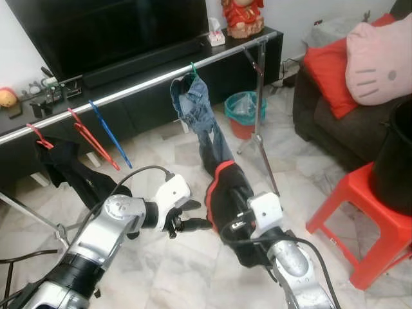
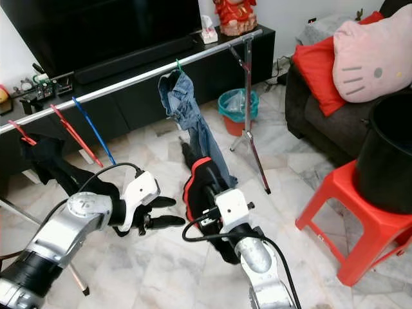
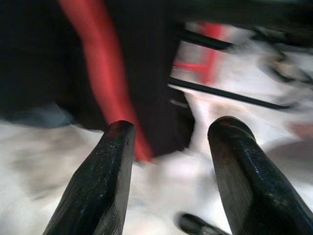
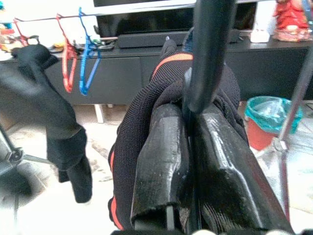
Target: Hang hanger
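A black garment with red trim (image 1: 225, 193) hangs low over the floor between my two grippers. It is on a black hanger (image 4: 208, 49), whose bar runs between the fingers of my right gripper (image 4: 188, 122), which is shut on it. My left gripper (image 1: 198, 214) is open just left of the garment, and its fingers (image 3: 98, 186) point at the cloth without touching it. Behind runs a silver clothes rail (image 1: 129, 90). It carries jeans (image 1: 193, 106) on a green hanger, a blue hanger (image 1: 109, 132), two red hangers (image 1: 87, 138) and a black garment (image 1: 64, 167).
A red stool (image 1: 360, 206) with a black bucket (image 1: 396, 161) stands at my right, in front of a dark sofa with a pink pillow (image 1: 380, 58). A teal waste bin (image 1: 244, 109) and the rail's stand (image 1: 261, 129) are beyond the garment. A black TV cabinet (image 1: 161, 96) lines the wall.
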Robot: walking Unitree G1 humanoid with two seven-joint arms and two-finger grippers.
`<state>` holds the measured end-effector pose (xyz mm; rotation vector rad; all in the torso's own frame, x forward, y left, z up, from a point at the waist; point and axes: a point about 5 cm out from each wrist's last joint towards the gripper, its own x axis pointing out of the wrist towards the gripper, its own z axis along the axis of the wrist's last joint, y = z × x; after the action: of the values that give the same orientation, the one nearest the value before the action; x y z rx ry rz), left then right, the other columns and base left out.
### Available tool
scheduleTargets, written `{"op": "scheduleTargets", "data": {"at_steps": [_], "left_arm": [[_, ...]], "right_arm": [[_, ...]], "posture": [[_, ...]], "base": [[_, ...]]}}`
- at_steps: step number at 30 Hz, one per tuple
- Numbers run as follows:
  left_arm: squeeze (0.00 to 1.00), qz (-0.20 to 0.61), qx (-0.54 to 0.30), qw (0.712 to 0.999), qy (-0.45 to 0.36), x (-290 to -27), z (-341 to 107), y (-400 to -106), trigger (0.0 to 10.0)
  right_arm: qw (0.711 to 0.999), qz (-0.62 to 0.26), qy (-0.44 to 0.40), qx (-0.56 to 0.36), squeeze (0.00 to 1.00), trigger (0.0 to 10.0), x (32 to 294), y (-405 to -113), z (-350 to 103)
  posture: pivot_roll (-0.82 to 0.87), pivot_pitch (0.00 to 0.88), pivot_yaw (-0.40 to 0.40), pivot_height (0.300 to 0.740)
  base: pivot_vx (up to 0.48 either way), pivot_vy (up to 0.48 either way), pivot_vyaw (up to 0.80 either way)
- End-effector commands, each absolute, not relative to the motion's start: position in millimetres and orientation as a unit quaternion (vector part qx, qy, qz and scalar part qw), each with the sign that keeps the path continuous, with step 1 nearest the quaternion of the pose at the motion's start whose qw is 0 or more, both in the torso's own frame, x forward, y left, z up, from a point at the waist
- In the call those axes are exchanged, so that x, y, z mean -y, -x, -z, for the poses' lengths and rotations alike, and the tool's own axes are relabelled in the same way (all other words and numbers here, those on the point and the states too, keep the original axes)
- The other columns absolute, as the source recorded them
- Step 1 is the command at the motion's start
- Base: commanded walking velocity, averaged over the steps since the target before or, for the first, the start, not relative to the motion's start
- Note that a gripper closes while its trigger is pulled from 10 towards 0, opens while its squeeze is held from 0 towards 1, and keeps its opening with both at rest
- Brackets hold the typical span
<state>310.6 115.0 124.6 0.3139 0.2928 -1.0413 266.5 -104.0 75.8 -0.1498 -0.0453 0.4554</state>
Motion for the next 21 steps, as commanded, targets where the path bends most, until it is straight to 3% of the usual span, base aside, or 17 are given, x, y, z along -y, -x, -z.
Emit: {"op": "scheduleTargets", "data": {"at_steps": [1,3,10,21], "left_arm": [[0.00,0.433,-0.116,0.878,-0.168,-130.6,-133.1,-324.2,10.0],[0.00,0.398,-0.093,0.895,-0.177,-136.0,-138.1,-331.8,10.0],[0.00,0.346,-0.043,0.916,-0.198,-147.7,-148.7,-344.3,10.0],[0.00,0.386,-0.031,0.892,-0.232,-151.4,-148.2,-342.1,10.0]], "right_arm": [[0.968,-0.238,0.063,0.041,0.00,10.0,98.2,-264.5,-81.3],[0.968,-0.241,0.065,0.041,0.00,10.0,100.2,-262.8,-80.7],[0.966,-0.246,0.066,0.039,0.00,10.0,103.7,-260.8,-80.0],[0.955,-0.291,0.053,0.026,0.00,10.0,109.9,-252.2,-79.1]], "posture": [[0.13,0.024,0.185,0.740],[0.13,0.026,0.185,0.740],[0.13,0.031,0.188,0.740],[0.12,0.035,0.189,0.740]], "base": [[0.000,0.000,0.00],[0.000,0.000,0.00],[0.000,0.000,0.00],[0.000,0.000,0.00]]}}
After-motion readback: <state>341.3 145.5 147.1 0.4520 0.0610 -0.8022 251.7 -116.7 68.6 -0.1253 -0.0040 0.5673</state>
